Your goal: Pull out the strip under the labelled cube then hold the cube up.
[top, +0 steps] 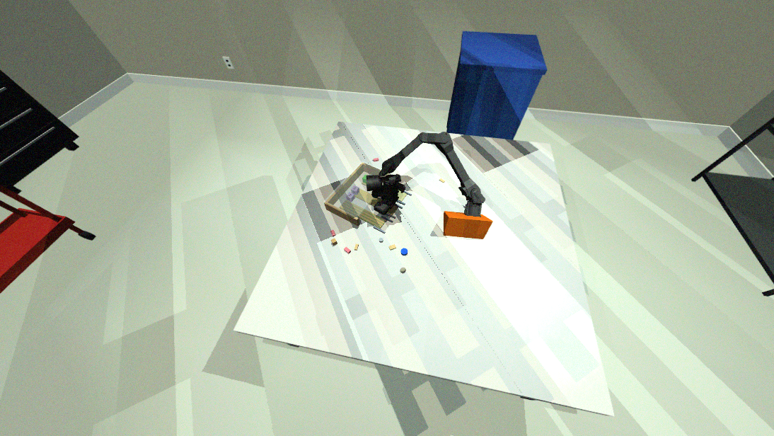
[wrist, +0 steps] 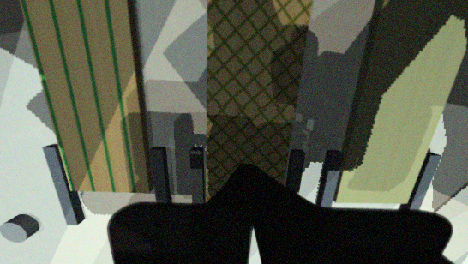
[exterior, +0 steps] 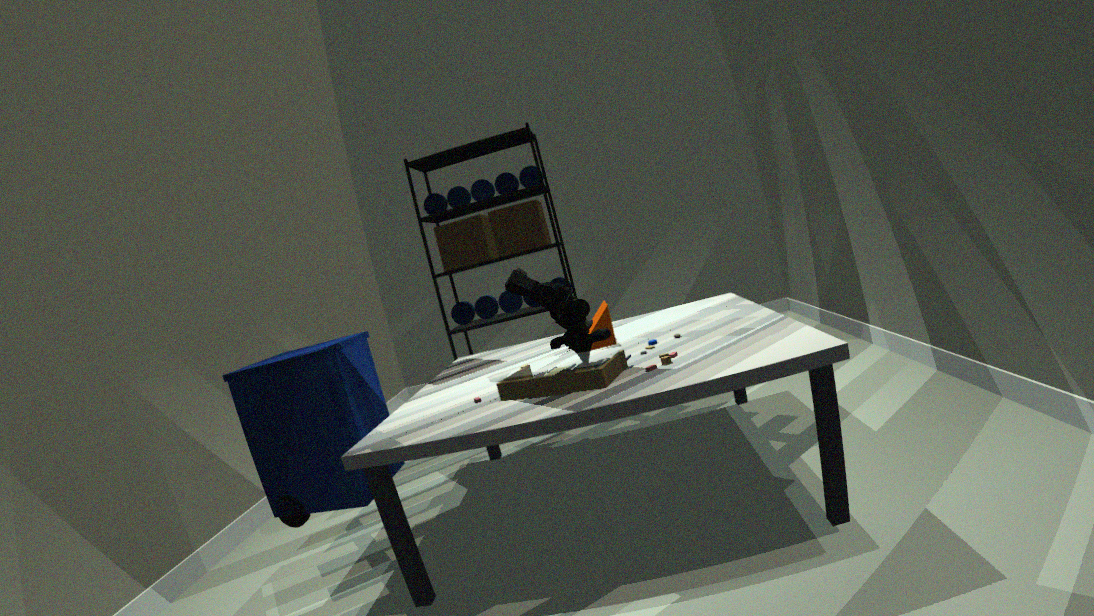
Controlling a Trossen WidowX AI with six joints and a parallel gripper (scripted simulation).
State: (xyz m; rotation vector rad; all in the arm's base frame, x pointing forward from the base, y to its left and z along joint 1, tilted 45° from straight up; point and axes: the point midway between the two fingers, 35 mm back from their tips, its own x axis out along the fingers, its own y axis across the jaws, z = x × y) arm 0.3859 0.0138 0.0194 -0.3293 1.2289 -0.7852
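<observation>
Three flat strips show in the wrist view: a green-striped strip [wrist: 92,86] at left, a cross-hatched strip [wrist: 249,86] in the middle and a plain yellow-green strip [wrist: 399,141] at right. My gripper [wrist: 245,170] is shut with nothing seen between the fingers. Its black tip covers part of the near end of the cross-hatched strip; whether it touches cannot be told. Two lavender cubes [top: 354,190] [top: 349,197] stand in the wooden frame [top: 342,214] [exterior: 551,384], with a green cube [top: 364,178] partly behind the arm. No label is readable, and the cubes are outside the wrist view.
Dark posts [wrist: 161,171] [wrist: 296,171] flank the strips' near ends. An orange block [top: 466,225] [exterior: 605,325] stands by the arm's base. A blue disc [top: 404,251] [exterior: 652,342] and several small pieces lie outside the frame. A grey cylinder [wrist: 19,228] lies at lower left in the wrist view.
</observation>
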